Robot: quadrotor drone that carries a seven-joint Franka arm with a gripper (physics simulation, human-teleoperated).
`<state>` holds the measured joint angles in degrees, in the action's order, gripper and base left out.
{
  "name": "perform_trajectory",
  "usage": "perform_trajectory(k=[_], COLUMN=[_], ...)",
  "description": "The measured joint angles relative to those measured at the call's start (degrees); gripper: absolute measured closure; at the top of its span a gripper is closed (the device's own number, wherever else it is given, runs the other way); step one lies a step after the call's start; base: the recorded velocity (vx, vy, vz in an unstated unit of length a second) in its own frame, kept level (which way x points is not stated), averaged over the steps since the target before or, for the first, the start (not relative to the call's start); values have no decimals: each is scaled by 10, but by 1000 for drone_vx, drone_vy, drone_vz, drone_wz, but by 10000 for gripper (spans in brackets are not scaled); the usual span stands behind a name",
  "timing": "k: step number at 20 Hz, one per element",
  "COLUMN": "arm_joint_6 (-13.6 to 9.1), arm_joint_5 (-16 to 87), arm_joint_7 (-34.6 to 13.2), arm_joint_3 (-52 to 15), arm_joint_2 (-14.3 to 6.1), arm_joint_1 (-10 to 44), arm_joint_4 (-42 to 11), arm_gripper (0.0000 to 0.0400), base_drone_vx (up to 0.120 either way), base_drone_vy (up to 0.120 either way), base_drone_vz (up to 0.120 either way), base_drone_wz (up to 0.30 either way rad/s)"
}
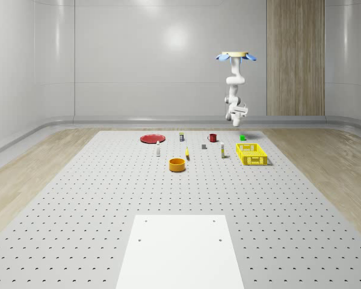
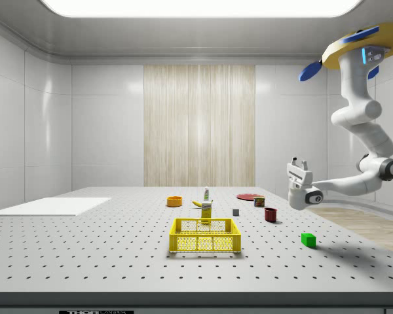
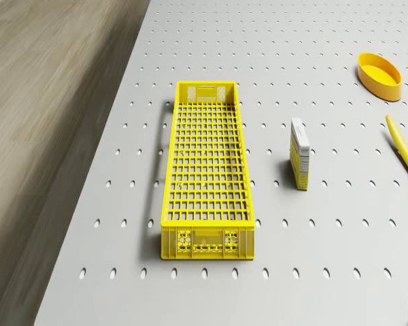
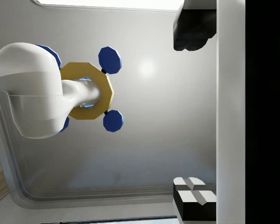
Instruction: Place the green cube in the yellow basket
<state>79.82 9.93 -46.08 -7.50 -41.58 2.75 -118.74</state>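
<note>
The green cube (image 1: 242,138) (image 2: 308,239) sits on the perforated table, just beyond the far end of the yellow basket (image 1: 251,153) (image 2: 205,235) (image 3: 204,170), which has nothing in it. The drone (image 1: 234,57) (image 2: 360,49) (image 4: 86,91) hovers high above the cube's area. Its white arm hangs down and bends, so that the gripper (image 1: 240,110) (image 2: 299,162) (image 4: 196,112) points upward, well above the cube and slightly toward the side view's left of it. It is open, with the dark fingertips (image 4: 193,28) far apart and nothing between them.
A small box (image 3: 299,153) (image 1: 222,150) stands beside the basket, with a banana (image 3: 404,146) and an orange bowl (image 1: 177,164) (image 3: 379,76) further off. A red mug (image 1: 212,137), red plate (image 1: 151,138) and small items lie at the back. A white mat (image 1: 180,250) covers the near table.
</note>
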Motion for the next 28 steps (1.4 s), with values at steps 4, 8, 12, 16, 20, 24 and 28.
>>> perform_trajectory(k=[4, 8, 12, 16, 20, 24, 28], arm_joint_6=[4, 13, 20, -4, -56, -101, -123], arm_joint_5=[94, 261, 504, 753, 918, 996, 1027], arm_joint_7=[-14, -42, -104, -201, -296, -359, -397], arm_joint_3=[-66, -178, -324, -452, -538, -588, -616], arm_joint_2=[-5, -19, -47, -81, -111, -137, -159], arm_joint_1=[21, 60, 126, 231, 354, 449, 506], arm_joint_4=[-20, -79, -206, -348, -428, -459, -468], arm_gripper=[0, 0, 0, 0, 0, 0, 0], base_drone_vx=[0, 0, 0, 0, 0, 0, 0], base_drone_vy=[0, 0, 0, 0, 0, 0, 0], base_drone_vz=[-120, -120, -120, -120, -120, -110, 0], base_drone_wz=[0, 0, 0, 0, 0, 0, 0])
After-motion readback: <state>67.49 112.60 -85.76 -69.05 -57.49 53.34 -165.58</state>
